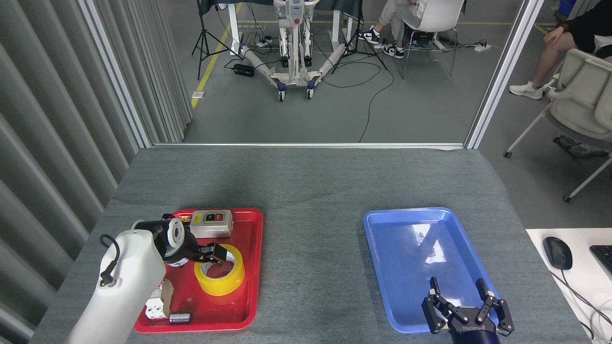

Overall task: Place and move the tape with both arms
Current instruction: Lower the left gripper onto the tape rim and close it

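Note:
The tape (220, 285), a yellow roll with a white core, lies flat in the red tray (245, 296) at the left. My left gripper (216, 253) is low at the roll's far-left rim, its black fingers (221, 251) against the top of the core. I cannot see whether they close on the rim. My right gripper (466, 301) stands open over the near end of the blue tray (406, 248), with nothing between its fingers.
The red tray also holds a grey switch box (212, 223), a white electrical part (155, 302) and a small dark block (179, 317). A mouse (557, 252) and keyboard (603, 258) lie on a white desk at the right. Seated people and chairs are beyond the table.

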Robot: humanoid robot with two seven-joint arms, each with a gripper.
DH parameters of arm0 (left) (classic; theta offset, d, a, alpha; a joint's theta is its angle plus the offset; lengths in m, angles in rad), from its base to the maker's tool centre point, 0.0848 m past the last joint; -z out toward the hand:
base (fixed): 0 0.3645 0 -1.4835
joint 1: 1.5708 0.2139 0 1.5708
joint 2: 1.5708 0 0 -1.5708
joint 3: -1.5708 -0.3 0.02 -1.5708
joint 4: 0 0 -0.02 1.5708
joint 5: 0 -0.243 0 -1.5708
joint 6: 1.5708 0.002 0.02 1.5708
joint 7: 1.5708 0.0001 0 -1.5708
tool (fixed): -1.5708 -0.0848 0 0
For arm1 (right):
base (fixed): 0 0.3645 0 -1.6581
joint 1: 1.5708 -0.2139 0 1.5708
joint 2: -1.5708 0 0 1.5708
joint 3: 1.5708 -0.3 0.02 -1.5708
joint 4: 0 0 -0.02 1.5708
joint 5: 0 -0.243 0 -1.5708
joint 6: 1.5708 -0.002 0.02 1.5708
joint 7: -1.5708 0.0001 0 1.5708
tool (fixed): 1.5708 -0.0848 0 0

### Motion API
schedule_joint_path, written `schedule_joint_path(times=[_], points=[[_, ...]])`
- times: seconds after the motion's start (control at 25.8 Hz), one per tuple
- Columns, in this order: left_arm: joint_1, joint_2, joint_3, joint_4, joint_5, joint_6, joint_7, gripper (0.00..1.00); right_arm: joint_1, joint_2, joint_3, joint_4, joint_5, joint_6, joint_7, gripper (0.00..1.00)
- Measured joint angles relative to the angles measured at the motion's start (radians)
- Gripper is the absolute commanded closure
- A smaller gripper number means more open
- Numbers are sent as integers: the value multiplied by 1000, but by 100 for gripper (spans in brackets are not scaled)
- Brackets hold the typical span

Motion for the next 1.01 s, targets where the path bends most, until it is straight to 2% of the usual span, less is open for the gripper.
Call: schedule_joint_path(times=[0.27, 0.46, 0.81, 1.01], points=[[19, -3, 0, 3, -6, -59, 1, 12, 1, 1, 1, 0, 0, 0, 2, 0], [20, -9, -8, 27, -7, -71, 35, 16, 1, 4, 2, 0, 1, 0, 3, 0], [15, -2, -40, 66, -8, -73, 121, 34, 1, 8, 8, 0, 3, 0, 0, 0], [14, -2, -41, 69, -8, -72, 131, 39, 3, 10, 9, 0, 14, 1, -1, 0]])
